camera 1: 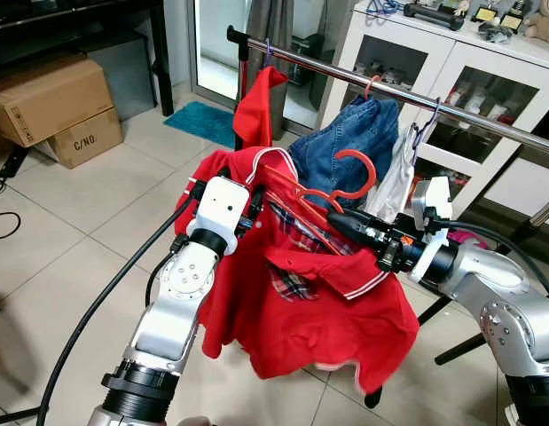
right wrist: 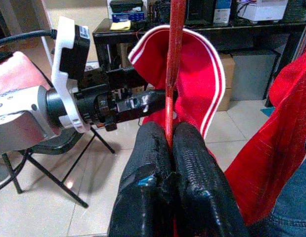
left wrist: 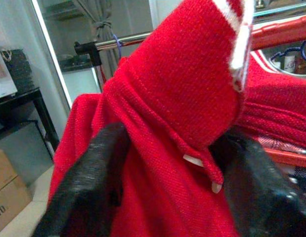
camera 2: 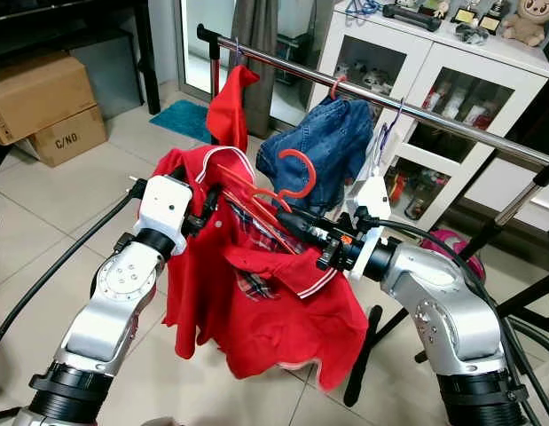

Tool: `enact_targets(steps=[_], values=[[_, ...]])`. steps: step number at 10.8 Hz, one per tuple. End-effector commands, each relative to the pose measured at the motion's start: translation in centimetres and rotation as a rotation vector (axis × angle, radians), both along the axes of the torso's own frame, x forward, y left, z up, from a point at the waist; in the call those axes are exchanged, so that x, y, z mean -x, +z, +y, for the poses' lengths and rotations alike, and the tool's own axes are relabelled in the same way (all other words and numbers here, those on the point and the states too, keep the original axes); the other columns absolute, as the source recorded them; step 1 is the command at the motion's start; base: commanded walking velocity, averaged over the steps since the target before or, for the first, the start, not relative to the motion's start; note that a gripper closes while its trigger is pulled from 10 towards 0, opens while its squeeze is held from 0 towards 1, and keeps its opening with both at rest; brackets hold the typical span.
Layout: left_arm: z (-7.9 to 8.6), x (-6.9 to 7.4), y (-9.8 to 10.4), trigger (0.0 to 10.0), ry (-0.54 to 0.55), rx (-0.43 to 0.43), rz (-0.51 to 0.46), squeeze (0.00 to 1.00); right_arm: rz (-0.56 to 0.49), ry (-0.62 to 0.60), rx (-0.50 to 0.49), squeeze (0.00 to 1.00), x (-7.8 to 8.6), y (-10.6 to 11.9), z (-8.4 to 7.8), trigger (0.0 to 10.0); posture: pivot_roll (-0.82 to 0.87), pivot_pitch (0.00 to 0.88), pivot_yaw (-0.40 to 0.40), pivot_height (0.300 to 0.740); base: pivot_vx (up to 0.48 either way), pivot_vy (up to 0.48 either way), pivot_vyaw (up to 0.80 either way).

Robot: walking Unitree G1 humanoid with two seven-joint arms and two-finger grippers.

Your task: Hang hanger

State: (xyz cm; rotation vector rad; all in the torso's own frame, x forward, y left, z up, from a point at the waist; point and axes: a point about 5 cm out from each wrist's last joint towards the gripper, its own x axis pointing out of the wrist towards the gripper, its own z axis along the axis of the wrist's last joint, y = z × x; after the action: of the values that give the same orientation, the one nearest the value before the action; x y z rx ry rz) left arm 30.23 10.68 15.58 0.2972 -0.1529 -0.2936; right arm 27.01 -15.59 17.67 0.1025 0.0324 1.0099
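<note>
A red plastic hanger [camera 1: 357,174] carries a red polo shirt [camera 1: 301,311] with white collar stripes and a plaid lining. I hold it in front of the metal clothes rail [camera 1: 487,120], below the rail's height, with the hook pointing up beside the denim. My right gripper [camera 1: 334,219] is shut on the hanger's thin red bar [right wrist: 171,74], fingers [right wrist: 192,168] pressed together around it. My left gripper [camera 1: 254,202] sits at the shirt's shoulder, its black fingers [left wrist: 88,187] open around the red fabric [left wrist: 182,98].
On the rail hang a red garment [camera 1: 256,111], a denim piece [camera 1: 345,142] and a white garment [camera 1: 398,177]. A white glass-door cabinet [camera 1: 469,71] stands behind. Cardboard boxes [camera 1: 52,98] and a blue mat [camera 1: 203,120] lie left on the tiled floor.
</note>
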Motion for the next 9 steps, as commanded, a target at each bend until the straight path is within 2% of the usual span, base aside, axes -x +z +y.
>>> enact_targets(steps=[1, 7, 9], values=[[-0.1, -0.2, 0.3, 0.0, -0.016, 0.003, -0.009, 0.0, -0.028, -0.012, -0.016, 0.0, -0.1, 0.7, -0.3, 10.0, 0.08, 0.007, -0.102, 0.74, 0.0, 0.0, 0.0], [0.5, -0.4, 0.5, 0.0, -0.029, 0.042, 0.002, 0.0, -0.031, -0.016, -0.013, 0.0, -0.1, 0.5, -0.3, 10.0, 0.08, 0.0, -0.093, 0.74, 0.0, 0.0, 0.0], [1.3, -0.6, 1.4, 0.0, -0.029, 0.057, -0.008, 0.0, -0.024, -0.041, 0.02, 0.0, 0.0, 0.0, -0.4, 10.0, 0.08, 0.0, -0.093, 0.74, 0.0, 0.0, 0.0]])
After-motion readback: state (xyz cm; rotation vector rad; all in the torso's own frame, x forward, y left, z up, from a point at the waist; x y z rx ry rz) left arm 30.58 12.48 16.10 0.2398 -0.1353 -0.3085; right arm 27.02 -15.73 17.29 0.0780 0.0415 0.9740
